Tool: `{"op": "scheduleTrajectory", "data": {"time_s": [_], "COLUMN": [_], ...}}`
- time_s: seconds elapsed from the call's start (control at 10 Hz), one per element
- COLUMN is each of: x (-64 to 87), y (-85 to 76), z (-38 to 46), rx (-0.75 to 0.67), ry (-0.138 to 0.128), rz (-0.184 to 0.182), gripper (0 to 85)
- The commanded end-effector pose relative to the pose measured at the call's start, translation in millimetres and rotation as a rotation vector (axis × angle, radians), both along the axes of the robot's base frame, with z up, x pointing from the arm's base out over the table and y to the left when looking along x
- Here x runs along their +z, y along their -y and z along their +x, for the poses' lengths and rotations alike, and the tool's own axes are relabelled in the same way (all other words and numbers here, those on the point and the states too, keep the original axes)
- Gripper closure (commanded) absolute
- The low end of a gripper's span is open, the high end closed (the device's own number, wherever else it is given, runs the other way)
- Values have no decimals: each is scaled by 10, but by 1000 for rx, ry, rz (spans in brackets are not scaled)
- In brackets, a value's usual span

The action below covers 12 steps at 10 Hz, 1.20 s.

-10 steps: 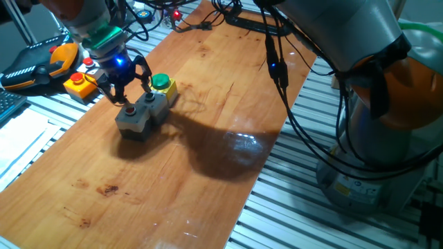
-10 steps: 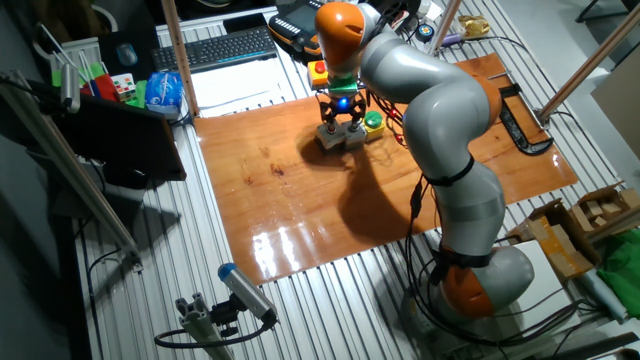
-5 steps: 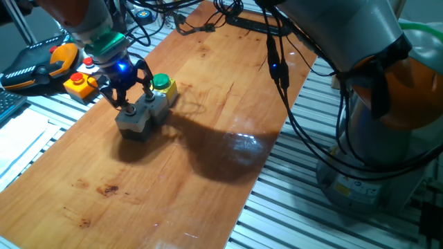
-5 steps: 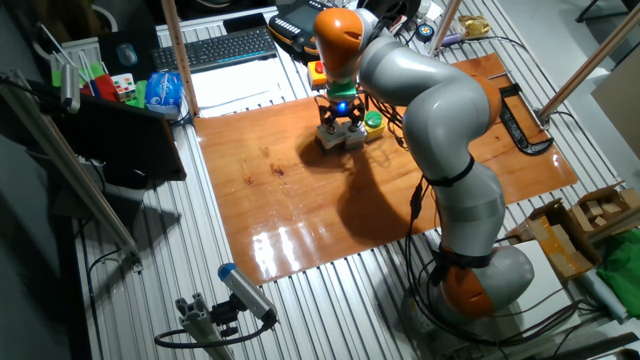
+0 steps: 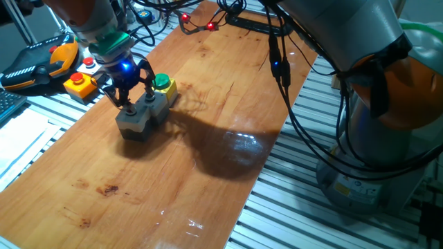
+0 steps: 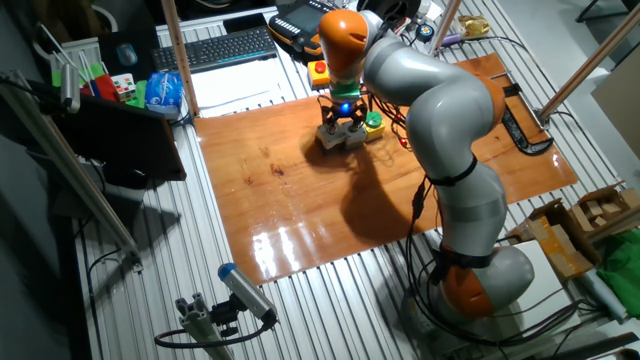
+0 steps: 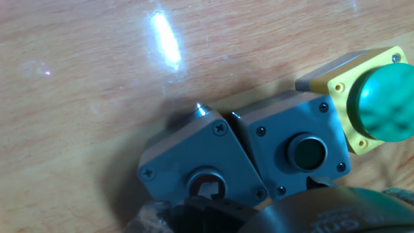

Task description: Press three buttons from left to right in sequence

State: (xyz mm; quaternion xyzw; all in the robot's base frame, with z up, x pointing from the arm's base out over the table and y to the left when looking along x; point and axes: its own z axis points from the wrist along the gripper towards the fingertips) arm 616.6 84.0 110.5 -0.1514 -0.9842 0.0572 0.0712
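The three buttons form a joined row on the wooden board. The left grey box point(image 5: 131, 124) point(image 7: 197, 162) has its small button point(image 7: 207, 184) partly covered by my fingertips. Beside it sits the grey box with the teal button point(image 7: 306, 153) point(image 5: 154, 107), then the yellow box with the big green button point(image 5: 162, 83) point(image 7: 383, 103) point(image 6: 373, 122). My gripper point(image 5: 127, 105) point(image 6: 340, 126) point(image 7: 208, 208) points straight down over both grey boxes. Its curved fingers are spread wide open, one of them right at each box's button.
A separate orange box with a red button point(image 5: 79, 83) lies off the board's left edge, close behind the gripper. Cables and two small red lights point(image 5: 197, 24) sit at the board's far end. My arm's bulky links point(image 5: 360, 41) hang over the right side.
My gripper has sunk slightly toward the left box's button, which showed red below the tips earlier. Two red lights now glow at the far end.
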Motion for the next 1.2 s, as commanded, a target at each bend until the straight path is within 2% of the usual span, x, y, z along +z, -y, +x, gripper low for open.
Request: {"op": "scheduleTrajectory", "data": {"time_s": [0.0,0.3,0.8,1.1], "x": [-20,-6,-115,-103], "y": [6,31,1,13], "z": [-4,25,50,63], "rx": [1,8,3,9], "ry": [-2,-8,5,3], "rz": [2,7,8,7], "gripper": [170,167,167,167]}}
